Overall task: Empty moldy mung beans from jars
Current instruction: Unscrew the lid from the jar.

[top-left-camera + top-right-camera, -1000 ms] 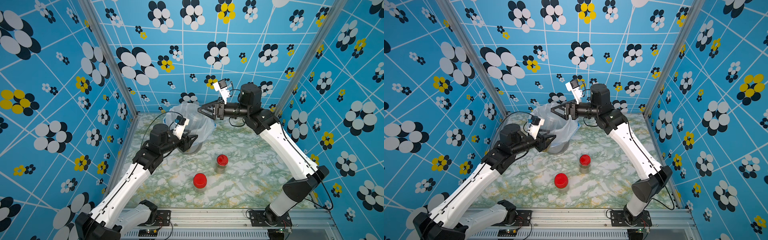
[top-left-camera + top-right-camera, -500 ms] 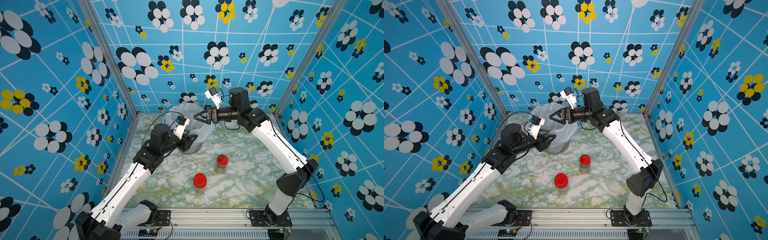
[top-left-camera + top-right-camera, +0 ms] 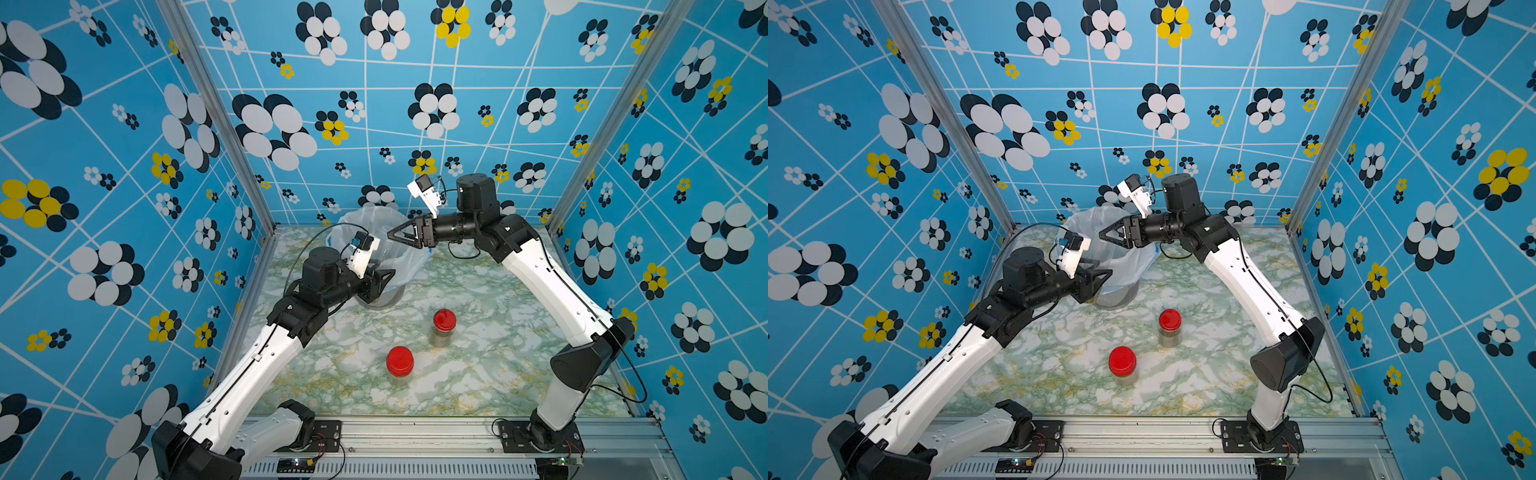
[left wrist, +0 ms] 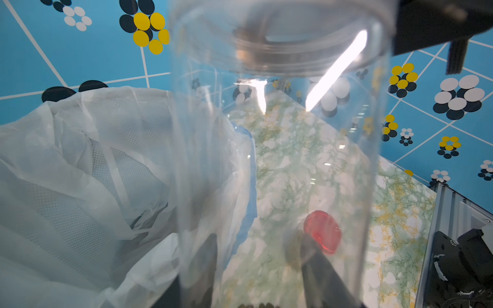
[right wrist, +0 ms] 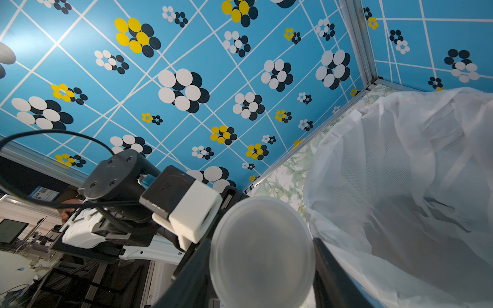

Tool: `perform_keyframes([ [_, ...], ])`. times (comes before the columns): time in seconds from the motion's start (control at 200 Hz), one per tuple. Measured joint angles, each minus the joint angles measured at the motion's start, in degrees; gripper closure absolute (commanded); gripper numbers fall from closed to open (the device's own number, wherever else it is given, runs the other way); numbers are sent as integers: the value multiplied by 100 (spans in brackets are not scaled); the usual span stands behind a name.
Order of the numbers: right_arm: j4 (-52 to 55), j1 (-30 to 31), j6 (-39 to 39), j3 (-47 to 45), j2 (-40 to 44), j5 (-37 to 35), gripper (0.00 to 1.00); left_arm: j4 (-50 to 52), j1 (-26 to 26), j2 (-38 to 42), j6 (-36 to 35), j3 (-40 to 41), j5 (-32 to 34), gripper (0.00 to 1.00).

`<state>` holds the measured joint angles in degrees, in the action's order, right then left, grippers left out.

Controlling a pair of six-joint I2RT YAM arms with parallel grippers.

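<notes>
- The tall jar (image 4: pixel 280 160) is clamped near its base by the left end effector (image 3: pixel 384 282). The dark fingers (image 4: pixel 320 272) are seen through the clear wall in the left wrist view.
- The tall jar is held off the worktop (image 3: pixel 498 332), at the near side of the bin (image 3: pixel 365 212). Its threaded end is pointed up, toward the right end effector.
- Most of the tall jar is seen to be clear right through. A few dark specks are made out at its base, too blurred to be named.
- The right end effector (image 3: pixel 392 235) is raised over the bin's rim. It is closed across a frosted round cap (image 5: pixel 262 253), with one finger on either side of it in the right wrist view.
- Whether the cap is on the tall jar or off it cannot be told.
- The bin is lined with a white bag (image 5: pixel 400 160), which is draped over the rim.
- Two red-lidded jars are stood upright on the worktop, well apart from both arms: the far jar (image 3: pixel 444 330) and the near jar (image 3: pixel 400 368). They are near each other but not touching.
- Beans (image 3: pixel 441 340) are seen as an olive mass through the far jar's wall. The near jar's contents are shown less plainly.
</notes>
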<state>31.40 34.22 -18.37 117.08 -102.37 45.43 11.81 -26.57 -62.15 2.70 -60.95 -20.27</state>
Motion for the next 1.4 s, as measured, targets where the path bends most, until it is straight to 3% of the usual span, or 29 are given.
perform_keyframes([
  [0.045,15,0,28,11,-9,9,74,-2,-2,0,0,0,17,84],
  [0.135,46,0,103,33,-13,11,96,-28,-2,0,13,0,15,85],
  [0.345,-173,15,264,31,-13,87,100,-304,295,0,297,59,-616,85],
  [0.869,-525,-28,1117,-37,20,715,100,-1167,940,-221,1287,164,-2872,83],
  [1.219,260,-219,3228,11,199,1405,100,-2175,997,-713,2015,173,-4483,83],
  [1.279,584,-267,3611,17,214,1508,100,-2273,1023,-713,2166,157,-4516,83],
  [1.369,1250,-146,4004,-61,188,1908,100,-2319,1213,-695,2323,-31,-4048,84],
  [1.399,1360,-83,4030,-76,175,1991,90,-2271,1257,-684,2321,-74,-3899,84],
])
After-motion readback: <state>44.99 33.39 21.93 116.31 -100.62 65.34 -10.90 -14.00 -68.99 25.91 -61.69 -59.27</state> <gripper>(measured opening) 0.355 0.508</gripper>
